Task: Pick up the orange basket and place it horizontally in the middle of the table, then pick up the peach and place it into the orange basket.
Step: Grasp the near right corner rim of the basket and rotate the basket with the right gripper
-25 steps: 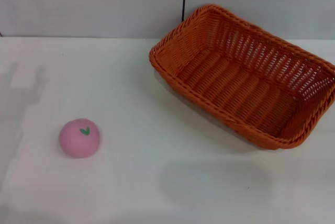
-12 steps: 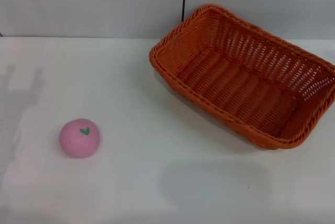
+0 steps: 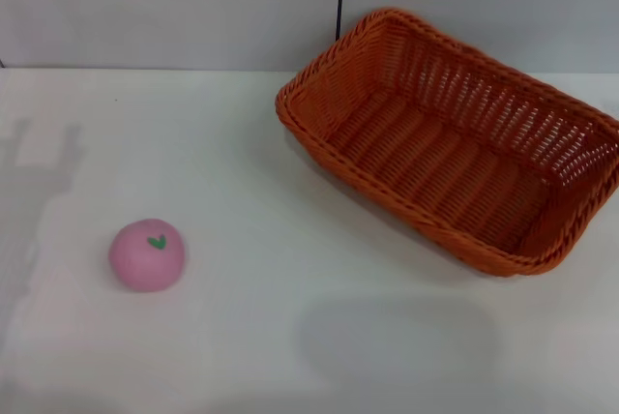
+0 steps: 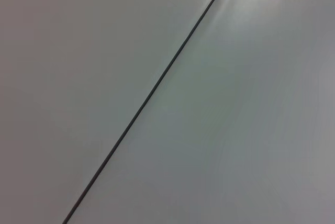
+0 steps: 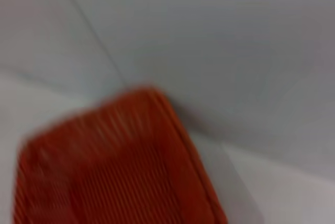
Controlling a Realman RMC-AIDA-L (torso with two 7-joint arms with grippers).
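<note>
Head view shows the bright orange rectangular woven wicker basket [image 3: 455, 138] resting on the wide white tabletop [image 3: 290, 337] at roughly 2 o'clock from the table's centre, close to the back wall. We note that its long axis runs diagonally, from 11 o'clock towards 4 o'clock, so it is neither centred nor horizontal. The small round pink peach with a green leaf mark [image 3: 147, 254] sits on the bare surface at about 8 o'clock, well apart from the basket.

We judge that no step of the task is complete: the basket is not yet lifted or repositioned, and the peach lies outside it. Both the basket move and the peach transfer remain.

The left tool is open, but the right gripper does not appear in any view, so we cannot tell whether it is spread or pressed together. Right wrist view shows a blurred corner of the basket [image 5: 120, 166] against the wall, which suggests the right arm is directed at it. Left wrist view shows only a grey wall panel with a dark seam [image 4: 152, 93].
</note>
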